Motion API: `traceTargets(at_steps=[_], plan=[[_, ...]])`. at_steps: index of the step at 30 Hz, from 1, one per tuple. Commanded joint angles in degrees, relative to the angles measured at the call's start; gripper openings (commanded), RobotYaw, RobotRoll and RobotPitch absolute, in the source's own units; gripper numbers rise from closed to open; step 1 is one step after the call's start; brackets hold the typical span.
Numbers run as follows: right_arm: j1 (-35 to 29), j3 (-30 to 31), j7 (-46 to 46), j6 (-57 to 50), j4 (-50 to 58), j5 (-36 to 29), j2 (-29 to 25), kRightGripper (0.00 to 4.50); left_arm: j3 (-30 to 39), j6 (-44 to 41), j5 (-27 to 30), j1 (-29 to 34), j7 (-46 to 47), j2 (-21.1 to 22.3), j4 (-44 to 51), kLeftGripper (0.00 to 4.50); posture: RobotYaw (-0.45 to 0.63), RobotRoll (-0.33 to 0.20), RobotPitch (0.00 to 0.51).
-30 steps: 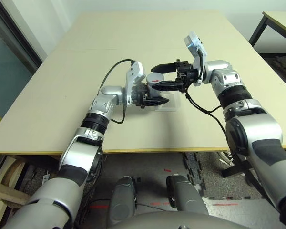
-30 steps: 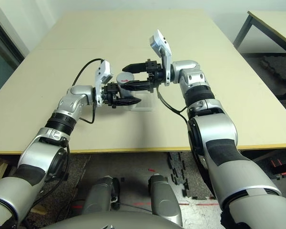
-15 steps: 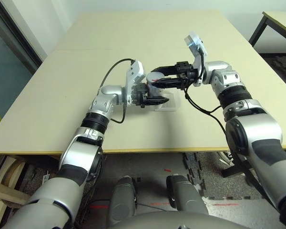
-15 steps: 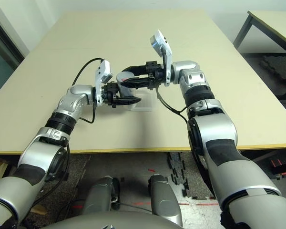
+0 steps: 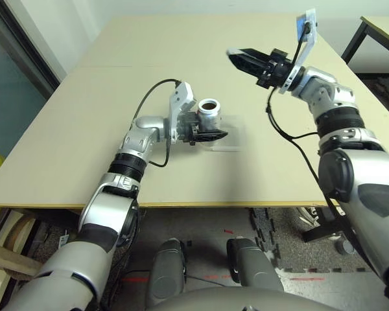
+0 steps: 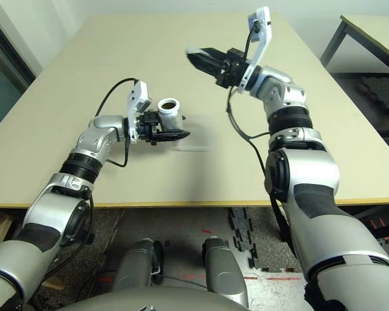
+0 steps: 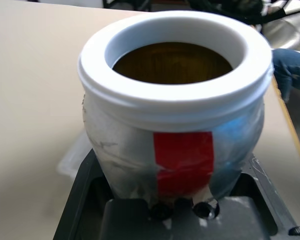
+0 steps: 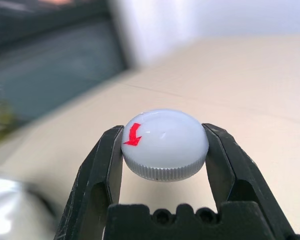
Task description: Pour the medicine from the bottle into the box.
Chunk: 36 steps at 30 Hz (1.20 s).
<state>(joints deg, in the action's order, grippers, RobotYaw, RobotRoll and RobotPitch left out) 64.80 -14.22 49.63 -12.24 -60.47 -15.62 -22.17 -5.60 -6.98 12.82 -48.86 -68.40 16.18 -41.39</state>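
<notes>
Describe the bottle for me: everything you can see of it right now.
The bottle is a small silver-grey cylinder with a red and white label and a thick white rim. Its cap is off, showing a dark brownish inside. It stands upright, clamped in the left gripper, beside the clear box on the table.

— Any pill visible inside the bottle?
— Can't tell; its inside is just a dark brownish hollow (nothing separate stands out).
— And the box?
— Partly hidden behind the left gripper; its clear walls barely show against the table.
</notes>
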Motion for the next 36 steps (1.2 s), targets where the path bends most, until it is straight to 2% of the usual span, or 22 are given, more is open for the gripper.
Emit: traceTargets(at_steps=[1, 12, 25, 30, 31, 36], plan=[[-3.36, 0.22, -7.15, 2.75, -1.21, 2.34, -1.11, 2.57, 0.99, 0.54, -0.35, -0.51, 1.25, 0.48, -1.05, 2.68, -0.17, 0.000, 0.046], [-10.27, 0.78, -19.91, 6.43, -3.58, 6.56, -3.43, 2.57, 2.19, 2.48, -1.24, -1.70, 3.97, 1.08, -4.13, 2.68, -0.17, 0.000, 0.044], [-9.90, 1.09, -28.14, 7.41, -10.48, 9.01, -2.61, 2.57, 2.61, 3.38, -2.04, -2.08, 5.69, 1.27, -5.71, 2.68, -0.17, 0.000, 0.049], [-9.27, 1.40, -27.63, 8.89, -10.91, 9.53, -2.46, 4.29, 2.70, 3.23, -2.11, -2.01, 5.69, 1.55, -5.54, 2.68, -0.17, 0.000, 0.052], [-9.12, 1.29, -27.60, 9.21, -10.86, 9.48, -2.52, 4.50, 2.70, 3.22, -2.13, -2.01, 5.69, 1.58, -5.56, 2.68, -0.17, 0.000, 0.052], [-8.34, 0.85, -25.51, 12.43, -10.02, 8.99, -3.16, 4.50, 2.66, 3.21, -2.28, -1.84, 5.78, 1.64, -5.51, 2.68, -0.17, 0.000, 0.053]])
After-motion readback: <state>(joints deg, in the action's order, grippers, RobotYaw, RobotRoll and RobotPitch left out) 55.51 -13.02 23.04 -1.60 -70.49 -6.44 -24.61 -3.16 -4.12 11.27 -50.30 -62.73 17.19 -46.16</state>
